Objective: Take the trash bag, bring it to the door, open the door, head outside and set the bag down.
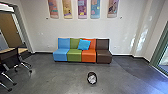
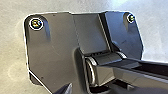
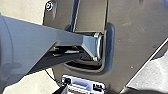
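On the grey floor in front of the seats, the head view has a small, dark, rounded thing with a crumpled whitish middle [image 1: 92, 78], which looks like the trash bag; I cannot tell whether a bin surrounds it. It stands apart from the seats. A green-framed glass door or window [image 1: 160, 46] is at the far right. In the left wrist view, a dark pointed part of my left gripper [image 2: 65, 89] shows over the robot's plate. A similar dark part of my right gripper [image 3: 61, 89] shows in the right wrist view, near a pale fitting.
A row of blue, green, orange and brown seats [image 1: 103, 53] stands against the back wall, with a blue cushion [image 1: 84, 44] on it. Wheeled chairs [image 1: 11, 60] and a table edge are at the left, near a framed opening [image 1: 10, 27]. Colourful panels [image 1: 82, 8] hang above.
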